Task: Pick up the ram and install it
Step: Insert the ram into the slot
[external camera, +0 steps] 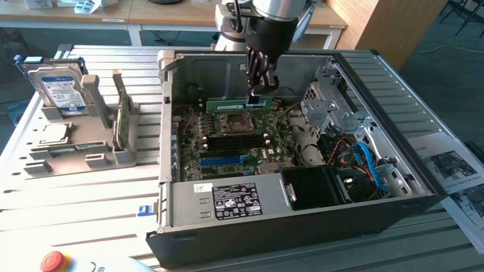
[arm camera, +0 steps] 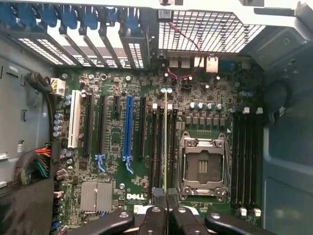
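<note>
We see the gripper (arm camera: pixel 167 198) clamped on the ram (arm camera: pixel 166 142), which shows edge-on as a thin green line. It runs along the black memory slots (arm camera: pixel 155 142) between the empty CPU socket (arm camera: pixel 204 166) and the blue expansion slot (arm camera: pixel 128 132) on the Dell motherboard (arm camera: pixel 205 98).

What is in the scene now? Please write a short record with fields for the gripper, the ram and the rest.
holding: gripper shut on the ram
ram position: on edge, over the memory slots beside the CPU socket; seated or not, unclear
case: computer case open, on its side
exterior view's left: hard drive and expansion card standing in a grey holder
</note>
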`<state>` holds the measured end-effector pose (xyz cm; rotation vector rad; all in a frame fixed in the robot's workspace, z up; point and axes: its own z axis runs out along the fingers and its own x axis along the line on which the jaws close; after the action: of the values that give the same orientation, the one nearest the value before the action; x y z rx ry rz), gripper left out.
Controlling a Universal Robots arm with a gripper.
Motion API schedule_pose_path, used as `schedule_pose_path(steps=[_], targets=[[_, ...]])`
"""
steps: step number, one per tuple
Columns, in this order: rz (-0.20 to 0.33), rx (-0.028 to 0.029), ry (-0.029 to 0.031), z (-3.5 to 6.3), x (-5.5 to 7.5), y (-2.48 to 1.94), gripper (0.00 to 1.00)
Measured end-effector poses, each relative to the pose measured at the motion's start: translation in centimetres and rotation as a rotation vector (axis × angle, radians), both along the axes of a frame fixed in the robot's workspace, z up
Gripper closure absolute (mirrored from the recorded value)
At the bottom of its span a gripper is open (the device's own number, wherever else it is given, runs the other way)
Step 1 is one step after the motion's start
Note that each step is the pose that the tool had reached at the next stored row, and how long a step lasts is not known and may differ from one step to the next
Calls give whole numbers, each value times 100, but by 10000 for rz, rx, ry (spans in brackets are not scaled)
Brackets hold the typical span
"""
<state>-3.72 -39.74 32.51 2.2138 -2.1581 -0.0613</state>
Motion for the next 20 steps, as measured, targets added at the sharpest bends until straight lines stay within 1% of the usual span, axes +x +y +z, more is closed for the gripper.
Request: schedule_pose_path(steps=[20], targets=[[0, -1, 0, -254, -3, -18, 88]])
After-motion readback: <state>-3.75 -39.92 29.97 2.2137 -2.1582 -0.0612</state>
